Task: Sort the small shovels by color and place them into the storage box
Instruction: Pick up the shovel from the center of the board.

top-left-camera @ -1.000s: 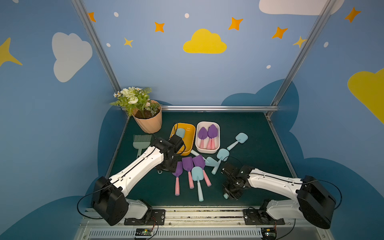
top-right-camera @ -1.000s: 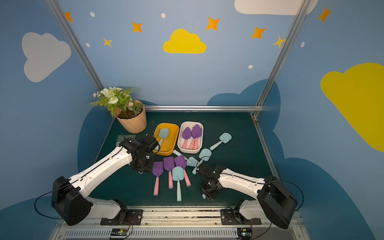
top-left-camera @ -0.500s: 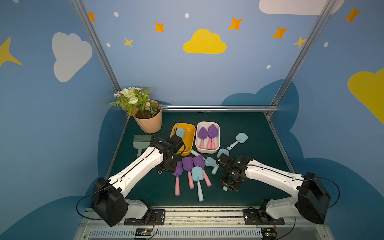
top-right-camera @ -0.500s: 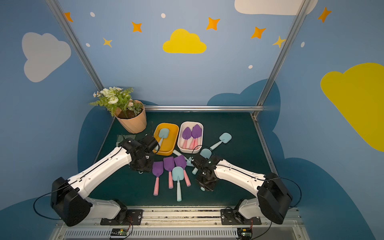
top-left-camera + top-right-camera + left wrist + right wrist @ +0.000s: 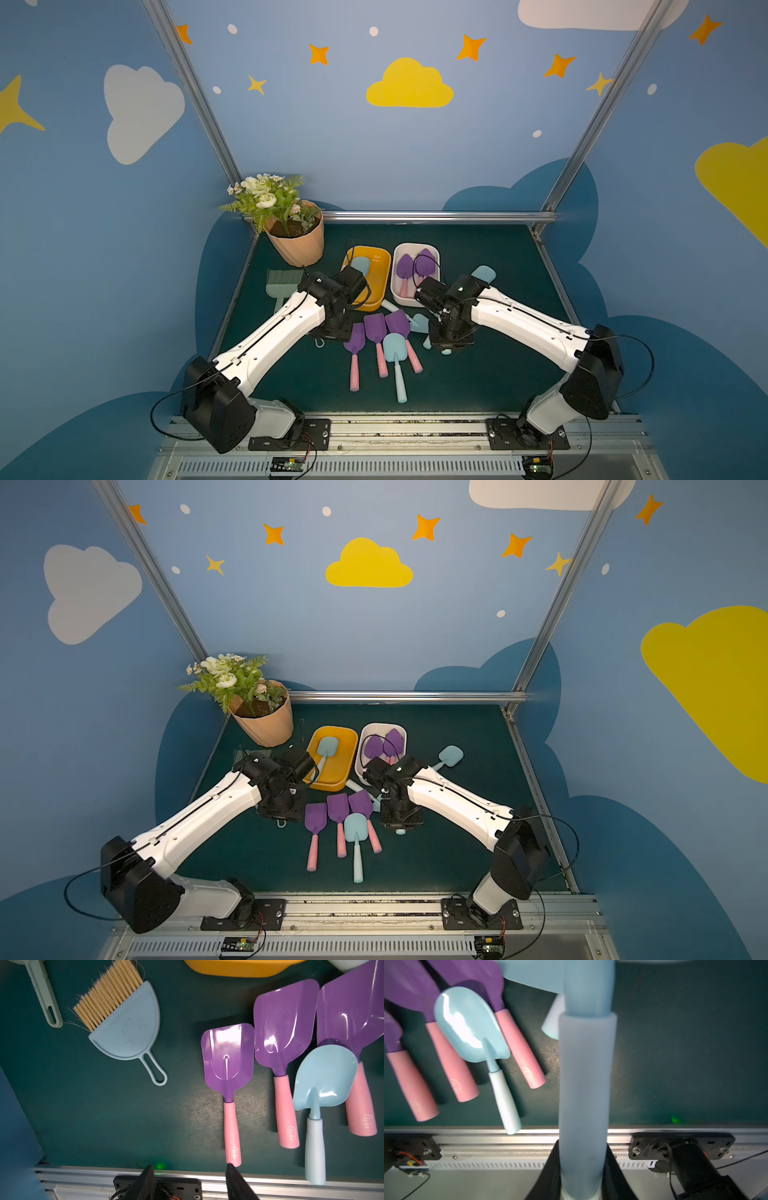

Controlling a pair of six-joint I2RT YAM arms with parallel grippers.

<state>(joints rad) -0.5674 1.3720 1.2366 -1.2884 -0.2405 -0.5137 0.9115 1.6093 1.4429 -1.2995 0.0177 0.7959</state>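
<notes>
Pale blue shovel (image 5: 583, 1064) clamped in right pincer (image 5: 582, 1142), left pincer (image 5: 189, 1165) parted, empty, white logo on pink handles (image 5: 232, 1132) unreadable

Glossy plastic purple shovels (image 5: 227, 1057), matt pink handles (image 5: 232, 1132), scuffed matt green tabletop (image 5: 104, 1122).

The space is enclosed by 3 blue walls (image 5: 374, 166), painted with yellow and white clouds (image 5: 409, 85) and orange stars (image 5: 469, 46). The corners are framed by 2 metal posts (image 5: 195, 99). A dark green mat (image 5: 478, 257) is laid as the floor, edged by a metal rail (image 5: 436, 216).
</notes>
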